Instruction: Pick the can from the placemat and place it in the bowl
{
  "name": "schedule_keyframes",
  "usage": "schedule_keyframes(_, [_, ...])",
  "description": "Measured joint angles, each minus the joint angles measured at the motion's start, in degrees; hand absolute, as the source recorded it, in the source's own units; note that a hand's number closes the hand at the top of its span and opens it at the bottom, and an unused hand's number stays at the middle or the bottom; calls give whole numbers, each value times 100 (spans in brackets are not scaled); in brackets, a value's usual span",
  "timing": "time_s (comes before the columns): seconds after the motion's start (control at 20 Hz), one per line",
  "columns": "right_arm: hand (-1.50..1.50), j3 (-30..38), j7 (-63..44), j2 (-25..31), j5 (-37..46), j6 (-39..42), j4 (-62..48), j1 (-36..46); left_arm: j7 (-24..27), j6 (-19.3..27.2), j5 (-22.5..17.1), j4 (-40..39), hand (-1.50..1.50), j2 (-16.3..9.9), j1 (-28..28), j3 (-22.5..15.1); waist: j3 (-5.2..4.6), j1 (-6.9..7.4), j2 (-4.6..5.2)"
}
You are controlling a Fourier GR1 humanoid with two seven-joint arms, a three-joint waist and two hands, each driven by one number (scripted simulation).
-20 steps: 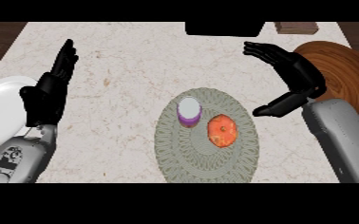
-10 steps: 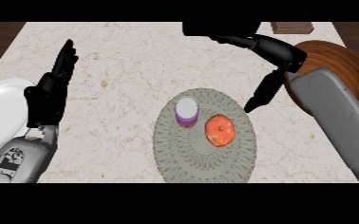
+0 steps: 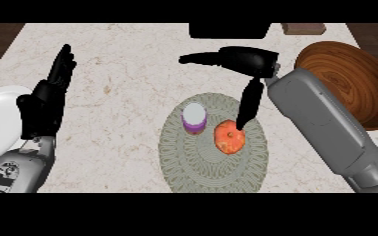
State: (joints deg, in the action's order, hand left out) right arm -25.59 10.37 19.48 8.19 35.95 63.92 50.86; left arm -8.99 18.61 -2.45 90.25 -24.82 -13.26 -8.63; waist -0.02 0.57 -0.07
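The right hand [image 3: 247,62] hovers spread wide with the can [image 3: 194,118] just below-left of its thumb on the placemat [image 3: 214,167], where closing in risks grabbing or nudging the adjacent orange fruit [image 3: 229,136] instead.

Can [image 3: 194,117] w/ bare counter [image 3: 125,90] to its left; apple [image 3: 229,136] just beside on right.

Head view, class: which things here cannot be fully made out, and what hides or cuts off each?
- Wooden bowl: its right side is cut off by the picture's edge, and the right forearm covers its lower left.
- White object at the left edge: mostly out of frame, partly behind the left hand; unidentifiable.
- Can: seen from above; label unreadable.
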Motion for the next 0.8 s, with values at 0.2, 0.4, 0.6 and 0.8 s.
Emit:
schedule_keyframes(0.2, [-150,-224,-279,-269,374,115,88,-26,-29,-55,67,-30,0,102,-36,47,0,-20,2])
schedule_keyframes(0.4, [-150,-476,-543,-465,834,151,61,-114,67,-160,90,-83,0,152,3,134,0,-23,5])
schedule_keyframes(0.6, [-150,-584,-751,-672,1261,146,-51,-232,86,-236,146,-198,0,244,-45,223,1,-29,8])
schedule_keyframes(0.8, [-150,-472,-728,-889,1654,145,-246,-299,28,-320,282,-104,0,339,-5,282,2,-23,9])
